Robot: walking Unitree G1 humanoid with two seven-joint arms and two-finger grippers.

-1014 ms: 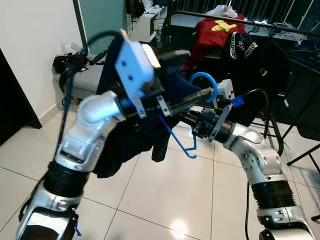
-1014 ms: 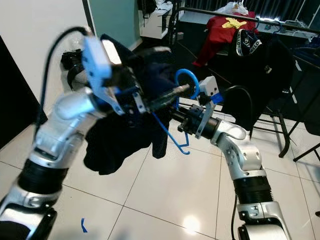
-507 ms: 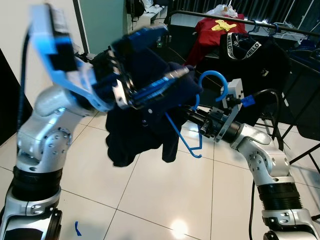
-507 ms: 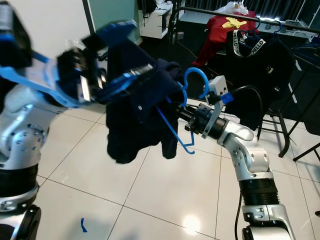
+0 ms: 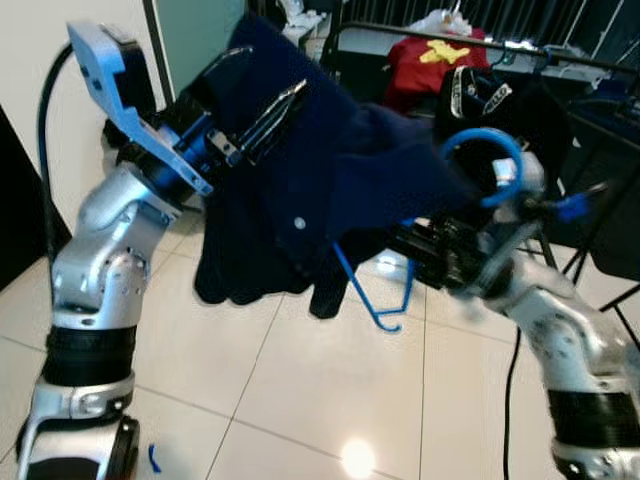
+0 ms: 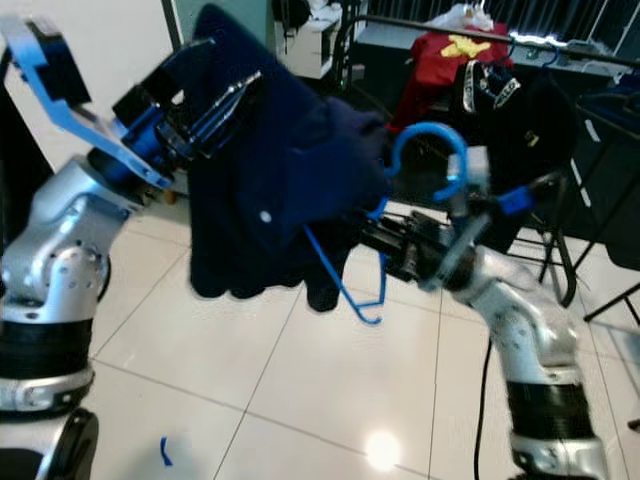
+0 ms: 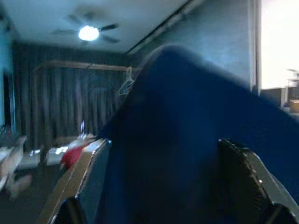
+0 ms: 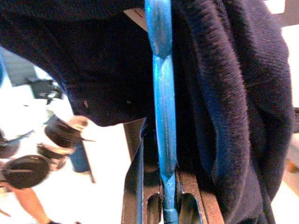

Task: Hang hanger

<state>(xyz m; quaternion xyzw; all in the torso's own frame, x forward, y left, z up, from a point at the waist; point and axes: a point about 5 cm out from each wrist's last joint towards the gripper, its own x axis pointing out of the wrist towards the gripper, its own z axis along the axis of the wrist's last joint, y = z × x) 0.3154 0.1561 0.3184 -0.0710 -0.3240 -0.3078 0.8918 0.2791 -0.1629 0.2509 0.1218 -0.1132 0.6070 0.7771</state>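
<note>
R pincer [image 8: 164, 211] clamps blue hanger [image 5: 480, 165]; navy garment [image 5: 330, 190] draped, floor [image 5: 300, 400] beneath

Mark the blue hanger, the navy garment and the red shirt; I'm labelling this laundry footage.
blue hanger [image 6: 432, 133]: right eye view, top of its hook.
navy garment [image 5: 330, 190]: left eye view, middle of the draped cloth.
red shirt [image 5: 432, 62]: left eye view, chest, below the yellow print.

The dark blue garment [image 5: 330, 190] hangs between both arms and blocks the way toward the clothes rail [image 5: 470, 42] behind it. The rail is crowded with a red shirt [image 5: 430, 65] and a black garment [image 5: 490, 100]. Below the blue garment, the white tiled floor [image 5: 300, 400] is open.
</note>
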